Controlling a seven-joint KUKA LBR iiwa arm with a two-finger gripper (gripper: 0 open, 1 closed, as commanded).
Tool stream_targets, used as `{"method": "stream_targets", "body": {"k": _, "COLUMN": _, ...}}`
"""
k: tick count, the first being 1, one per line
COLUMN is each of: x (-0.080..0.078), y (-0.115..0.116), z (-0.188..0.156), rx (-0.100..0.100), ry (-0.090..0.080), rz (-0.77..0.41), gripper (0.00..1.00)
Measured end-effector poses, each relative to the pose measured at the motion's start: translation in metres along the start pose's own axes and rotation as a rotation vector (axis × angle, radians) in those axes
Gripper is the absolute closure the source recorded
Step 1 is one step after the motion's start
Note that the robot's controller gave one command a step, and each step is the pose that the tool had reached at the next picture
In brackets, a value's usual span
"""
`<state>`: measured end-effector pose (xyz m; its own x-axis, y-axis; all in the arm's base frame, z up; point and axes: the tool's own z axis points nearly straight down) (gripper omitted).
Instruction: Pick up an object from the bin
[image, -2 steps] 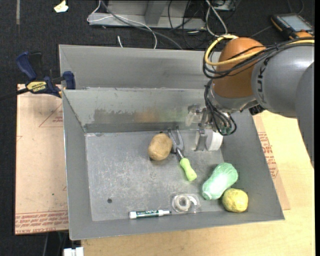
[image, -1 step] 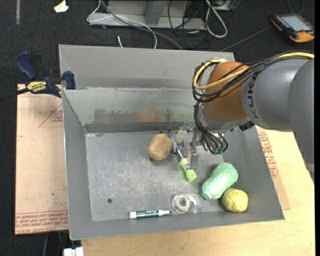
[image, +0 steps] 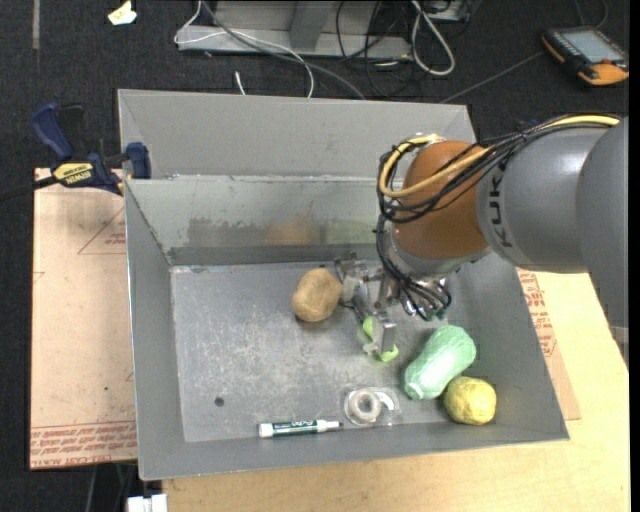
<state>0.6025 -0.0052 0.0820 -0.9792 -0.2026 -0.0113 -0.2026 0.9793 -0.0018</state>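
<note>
Arm (image: 560, 200) lettered "KU"; claw (image: 378, 335), grip unclear, over small green thing (image: 386, 350).

- Dark block letters run along the grey arm link (image: 497, 215), just beside the orange wrist cover (image: 445, 200); "KU" can be read, and the rest is lost round the curve.
- The white marker pen (image: 299, 428), by the front edge of the bin (image: 150, 330), bears a dark label too small to read.
</note>
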Motion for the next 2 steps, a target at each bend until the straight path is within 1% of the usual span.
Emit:
{"method": "stream_targets", "body": {"k": 1, "x": -0.032, "y": 0.021, "z": 0.005, "rx": 0.0, "ry": -0.003, "rz": -0.087, "gripper": 0.0}}
{"method": "stream_targets", "body": {"k": 2, "x": -0.039, "y": 0.045, "z": -0.001, "rx": 0.0, "ry": -0.003, "rz": 0.023, "gripper": 0.0}}
